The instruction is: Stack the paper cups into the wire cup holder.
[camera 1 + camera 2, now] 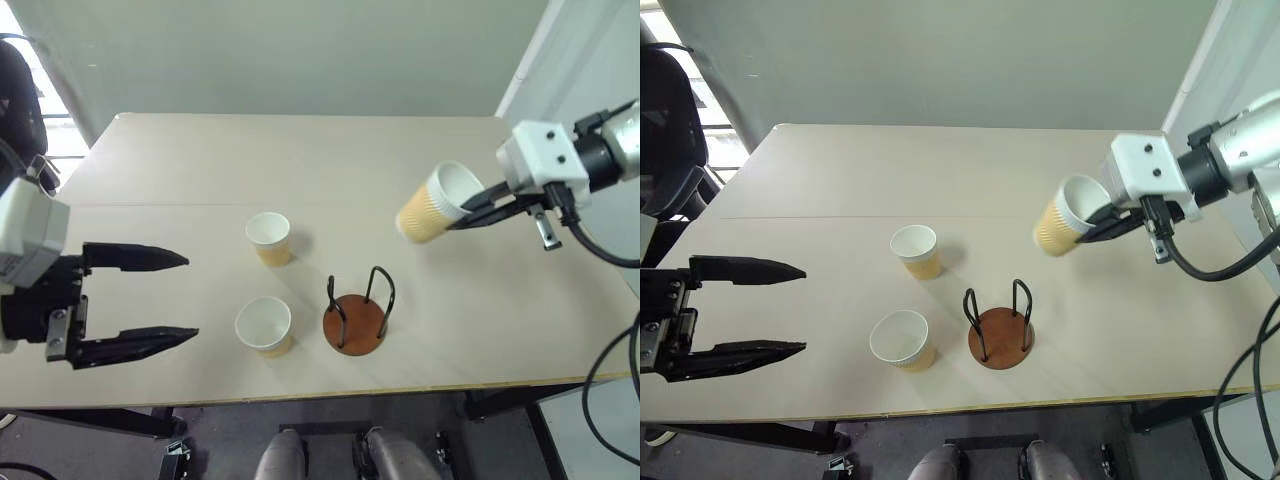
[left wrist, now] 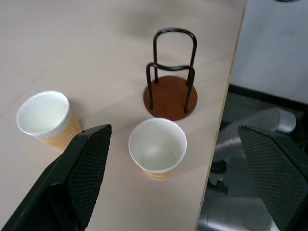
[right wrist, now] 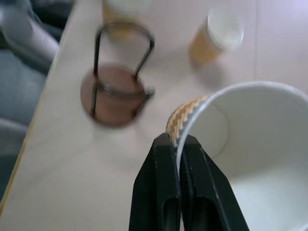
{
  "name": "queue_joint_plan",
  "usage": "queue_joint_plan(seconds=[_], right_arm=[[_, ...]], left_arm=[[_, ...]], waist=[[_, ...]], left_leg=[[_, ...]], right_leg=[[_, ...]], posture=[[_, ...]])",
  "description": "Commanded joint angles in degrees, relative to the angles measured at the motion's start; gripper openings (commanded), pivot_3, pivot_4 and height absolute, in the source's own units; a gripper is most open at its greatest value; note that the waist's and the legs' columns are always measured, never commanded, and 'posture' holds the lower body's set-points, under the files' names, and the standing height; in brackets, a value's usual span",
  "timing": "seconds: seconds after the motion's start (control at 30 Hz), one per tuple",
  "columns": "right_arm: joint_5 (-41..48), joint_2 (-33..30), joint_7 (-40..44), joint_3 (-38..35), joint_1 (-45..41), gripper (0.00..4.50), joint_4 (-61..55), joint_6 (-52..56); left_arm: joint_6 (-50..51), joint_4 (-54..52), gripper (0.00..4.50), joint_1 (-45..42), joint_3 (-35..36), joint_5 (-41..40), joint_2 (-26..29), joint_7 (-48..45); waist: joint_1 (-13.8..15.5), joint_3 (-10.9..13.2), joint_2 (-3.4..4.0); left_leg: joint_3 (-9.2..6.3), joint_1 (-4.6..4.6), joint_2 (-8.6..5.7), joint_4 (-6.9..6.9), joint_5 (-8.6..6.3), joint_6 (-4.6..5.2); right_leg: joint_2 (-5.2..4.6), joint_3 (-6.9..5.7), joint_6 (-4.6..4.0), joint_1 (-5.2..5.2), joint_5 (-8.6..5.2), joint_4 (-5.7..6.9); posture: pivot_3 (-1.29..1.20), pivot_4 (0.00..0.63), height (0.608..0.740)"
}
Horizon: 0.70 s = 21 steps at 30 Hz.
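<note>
My right gripper (image 1: 476, 207) is shut on the rim of one paper cup (image 1: 436, 206), holding it tilted in the air, up and to the right of the wire cup holder (image 1: 355, 318). The holder stands empty near the table's front edge, a reddish-brown disc with two black wire loops. A second paper cup (image 1: 264, 325) stands upright just left of the holder, and a third (image 1: 268, 238) stands behind it. My left gripper (image 1: 192, 297) hangs open at the left, apart from the cups, with nothing between its fingers.
The pale wooden table (image 1: 160, 160) has bare room at the back and right. Its front edge (image 1: 420, 387) runs close to the holder. A black chair (image 1: 665, 120) stands beyond the table's left end. A black cable (image 1: 605, 255) hangs from the right arm.
</note>
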Motion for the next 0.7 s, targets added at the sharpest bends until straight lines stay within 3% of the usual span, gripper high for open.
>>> queue_joint_plan(seconds=[0.03,0.13,0.4,0.7], right_arm=[[7.79,1.37,0.25,-0.95,-2.95,0.03,-3.83,3.54],[10.56,2.67,0.25,0.33,-1.65,0.03,-8.14,5.78],[4.93,5.18,0.25,4.08,4.24,0.03,-11.84,3.56],[-0.31,8.82,0.24,5.95,5.06,0.03,-10.40,1.02]], left_arm=[[-1.15,-0.93,4.50,0.57,2.53,0.91,-0.45,-0.30],[-1.10,-1.21,4.50,0.70,2.64,0.76,-0.58,0.06],[0.19,-3.31,4.50,2.11,3.71,0.06,-1.36,0.69],[1.49,-5.41,4.50,3.01,5.70,-1.65,-1.82,1.86]], waist=[[0.04,0.01,0.02],[0.03,0.01,0.01],[0.00,0.01,0.01],[-0.21,0.00,0.01]], left_leg=[[0.00,-0.02,0.00,0.00,0.00,0.00],[0.00,-0.03,0.00,-0.01,-0.01,0.00],[0.01,-0.03,0.00,0.12,-0.06,-0.01],[0.01,0.04,0.00,0.14,-0.06,-0.01]], right_leg=[[0.00,0.01,0.01,0.00,0.00,0.00],[0.00,0.01,0.00,0.01,-0.03,0.00],[-0.01,0.04,-0.12,0.05,-0.01,0.00],[0.00,0.04,-0.32,0.01,0.13,0.01]], posture=[[0.00,0.150,0.740],[0.00,0.150,0.740],[0.00,0.150,0.740],[0.00,0.150,0.740]])
